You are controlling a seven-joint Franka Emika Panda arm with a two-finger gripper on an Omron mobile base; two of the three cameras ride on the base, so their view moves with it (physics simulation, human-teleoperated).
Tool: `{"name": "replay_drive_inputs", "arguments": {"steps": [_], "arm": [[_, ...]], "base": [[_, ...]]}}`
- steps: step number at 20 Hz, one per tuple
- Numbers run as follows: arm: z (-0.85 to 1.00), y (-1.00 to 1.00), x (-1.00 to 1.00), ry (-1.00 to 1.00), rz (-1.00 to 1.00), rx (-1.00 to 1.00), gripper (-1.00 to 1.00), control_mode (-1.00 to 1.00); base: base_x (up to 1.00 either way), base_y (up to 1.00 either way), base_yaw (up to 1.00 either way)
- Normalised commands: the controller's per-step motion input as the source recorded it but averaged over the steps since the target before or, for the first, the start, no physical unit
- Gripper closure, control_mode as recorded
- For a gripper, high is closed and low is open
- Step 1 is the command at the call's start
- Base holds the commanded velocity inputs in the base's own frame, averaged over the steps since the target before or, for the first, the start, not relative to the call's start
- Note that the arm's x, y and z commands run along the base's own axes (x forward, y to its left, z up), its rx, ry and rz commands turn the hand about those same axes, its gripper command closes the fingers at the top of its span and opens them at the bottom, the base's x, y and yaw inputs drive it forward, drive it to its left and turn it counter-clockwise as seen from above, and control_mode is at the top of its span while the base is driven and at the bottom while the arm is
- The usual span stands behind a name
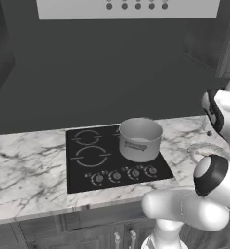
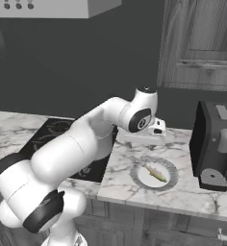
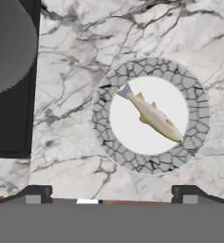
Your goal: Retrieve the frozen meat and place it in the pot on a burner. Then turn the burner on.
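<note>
The frozen meat [image 3: 154,117] is a small pale yellowish-green fish-shaped piece lying on a round plate [image 3: 102,124] with a grey patterned rim, on the marble counter right of the cooktop. The right base view also has the meat [image 2: 156,173] on its plate [image 2: 135,174]. My gripper [image 3: 113,197] hovers above the plate's near side, open, fingers wide apart with nothing between them. From the right base camera the gripper [image 2: 143,142] hangs above and behind the plate. The silver-grey pot [image 1: 140,139] stands on the cooktop's right side, empty inside.
The black cooktop [image 1: 90,158] has a row of knobs [image 1: 123,175] along its front edge. A black coffee machine [image 2: 214,144] stands right of the plate. A range hood [image 1: 126,7] hangs overhead, and wooden cabinets [image 2: 202,43] fill the upper right.
</note>
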Motion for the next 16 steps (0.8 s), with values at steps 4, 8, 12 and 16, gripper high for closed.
{"name": "replay_drive_inputs", "arguments": {"steps": [4, 8, 12, 16], "arm": [[-0.55, -0.53, 0.13, 0.00, 0.00, 0.00, -1.00, -1.00], [-0.48, -0.31, 0.15, 0.01, 0.00, -0.07, -1.00, -1.00], [-0.50, -0.01, 0.17, 0.00, 0.12, -0.13, -1.00, -1.00], [-0.52, 0.00, 0.22, 0.00, 0.17, -0.09, -1.00, -1.00]], "base": [[0.00, 0.00, 0.00], [0.00, 0.00, 0.00], [0.00, 0.00, 0.00], [0.00, 0.00, 0.00]]}}
